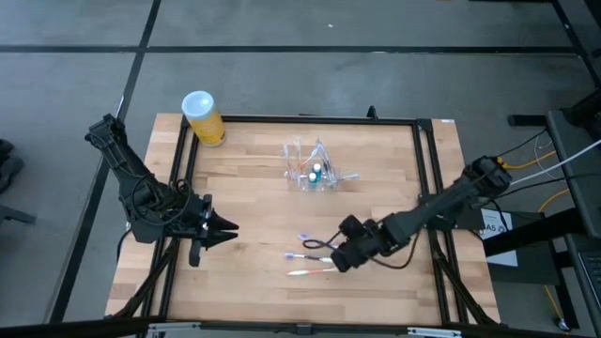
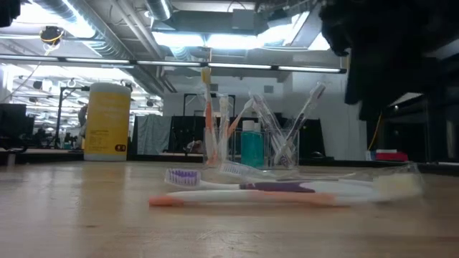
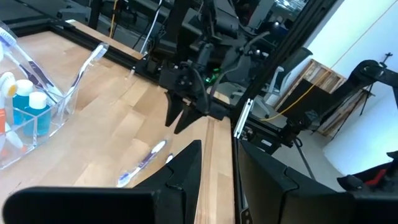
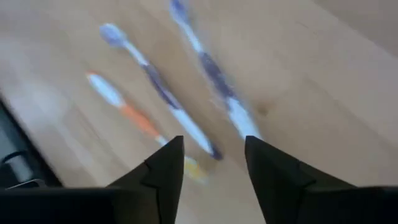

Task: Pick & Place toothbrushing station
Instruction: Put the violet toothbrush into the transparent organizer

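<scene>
**Right claw poised over loose toothbrushes, clear holder waiting at the back of the desk**

Seen from above, a wooden desk [image 1: 254, 235] sits inside a black frame. On the left, the left arm waits at the desk's edge, its left claw [image 1: 223, 229] pointing inward with nothing in it; its fingers are partly open. At the back left corner stands a yellow cylinder [image 1: 203, 118] with a white lid. Near the back centre is the toothbrushing station [image 1: 311, 167], a clear plastic holder with several brushes and two small blue bottles [image 1: 317, 172] already standing in its cups.

In front of it, well apart, three loose toothbrushes [image 1: 315, 255] lie flat on the wood. To the right, the right claw [image 1: 340, 252] hovers just at their handle ends. Its wrist camera shows the fingers partly open and empty, with the white, orange and purple-handled brushes directly beyond them.

The step in hand looks like picking up one of these loose brushes. The next move probably calls for lowering onto a single handle, closing on it alone, then carrying it back to the clear holder.
</scene>
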You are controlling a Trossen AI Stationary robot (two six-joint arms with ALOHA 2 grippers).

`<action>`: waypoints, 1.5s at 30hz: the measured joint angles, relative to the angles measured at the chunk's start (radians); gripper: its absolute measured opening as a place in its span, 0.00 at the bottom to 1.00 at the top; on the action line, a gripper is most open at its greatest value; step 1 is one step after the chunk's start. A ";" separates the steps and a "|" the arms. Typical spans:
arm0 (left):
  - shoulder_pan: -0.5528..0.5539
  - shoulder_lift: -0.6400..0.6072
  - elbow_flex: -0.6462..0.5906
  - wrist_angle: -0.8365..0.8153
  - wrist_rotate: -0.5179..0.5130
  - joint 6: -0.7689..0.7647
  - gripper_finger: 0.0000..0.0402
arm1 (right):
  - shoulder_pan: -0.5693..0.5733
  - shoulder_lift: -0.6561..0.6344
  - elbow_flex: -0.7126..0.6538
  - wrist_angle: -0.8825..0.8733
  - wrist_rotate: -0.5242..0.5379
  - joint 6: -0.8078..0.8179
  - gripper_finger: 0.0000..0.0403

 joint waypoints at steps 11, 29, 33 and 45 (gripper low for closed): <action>0.000 0.000 0.000 -0.008 -0.001 0.006 0.25 | -0.280 0.083 0.005 0.283 -0.308 -0.404 0.38; -0.001 0.000 0.000 -0.009 0.014 -0.019 0.25 | -0.358 0.434 0.377 0.095 -0.373 -0.688 0.38; -0.002 0.000 0.000 -0.009 0.024 -0.021 0.25 | -0.360 0.434 0.380 0.098 -0.356 -0.697 0.38; -0.002 0.000 0.000 -0.008 0.047 -0.013 0.25 | -0.356 0.435 0.380 0.105 -0.363 -0.686 0.07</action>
